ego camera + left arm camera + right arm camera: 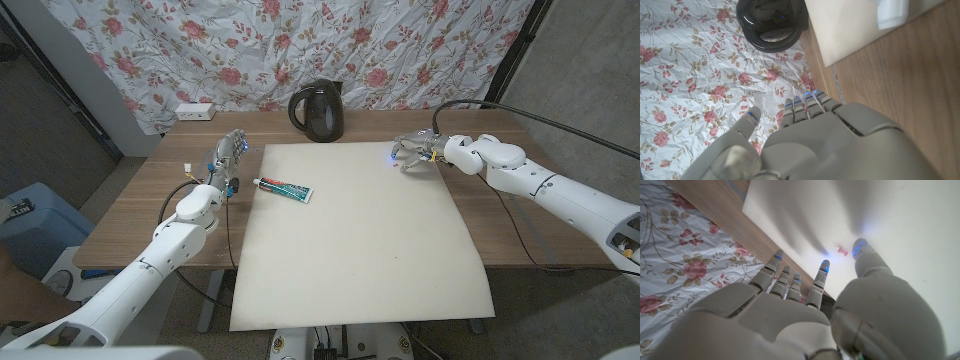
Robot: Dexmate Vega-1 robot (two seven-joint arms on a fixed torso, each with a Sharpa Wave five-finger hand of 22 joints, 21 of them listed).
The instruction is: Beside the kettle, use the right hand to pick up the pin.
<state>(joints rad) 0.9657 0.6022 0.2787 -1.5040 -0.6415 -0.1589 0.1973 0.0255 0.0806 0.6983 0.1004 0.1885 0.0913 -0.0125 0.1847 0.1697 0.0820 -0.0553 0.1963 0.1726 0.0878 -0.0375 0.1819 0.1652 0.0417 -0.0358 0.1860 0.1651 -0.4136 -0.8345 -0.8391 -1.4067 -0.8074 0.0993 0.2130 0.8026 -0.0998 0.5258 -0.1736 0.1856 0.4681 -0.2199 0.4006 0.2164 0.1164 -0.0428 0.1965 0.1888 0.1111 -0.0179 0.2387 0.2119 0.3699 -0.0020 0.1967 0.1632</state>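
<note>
Pin lies on the white mat, just off the right hand's fingertips, untouched. Left hand at 10 o'clock above bench, fingers extended, empty. Kettle at 12. Right hand at 2, fingers spread, angled down, empty.

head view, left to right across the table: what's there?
Power strip → left hand → toothpaste tube → kettle → right hand. The pin is small but visible by the right hand's fingertips.
</note>
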